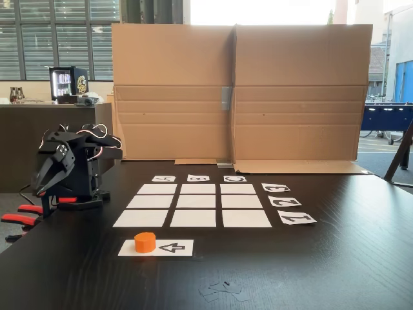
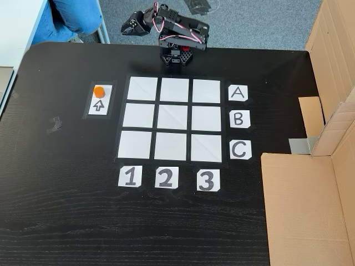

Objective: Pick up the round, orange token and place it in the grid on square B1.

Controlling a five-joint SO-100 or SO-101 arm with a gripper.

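Observation:
The orange token [image 1: 145,242] [image 2: 99,91] stands on the blank end of a white strip with a black arrow [image 1: 173,247] [image 2: 100,105], beside the grid. The grid [image 1: 193,203] [image 2: 174,118] is nine white rectangles with A B C along one side and 1 2 3 along another. Square B1 [image 1: 193,218] [image 2: 137,115] is blank and bare. My gripper [image 1: 39,191] [image 2: 125,27] is folded back at the arm's base [image 1: 80,187] [image 2: 177,52], well away from the token. Its jaws look closed with nothing between them.
A tall cardboard wall [image 1: 239,90] [image 2: 327,111] stands along the grid's far side in a fixed view. Red-and-black-handled clamps [image 1: 19,216] sit by the base at the table edge. Small tape scraps [image 1: 222,289] [image 2: 55,123] lie on the black table [image 1: 335,258]. A person's blue clothing [image 2: 72,16] shows past the table.

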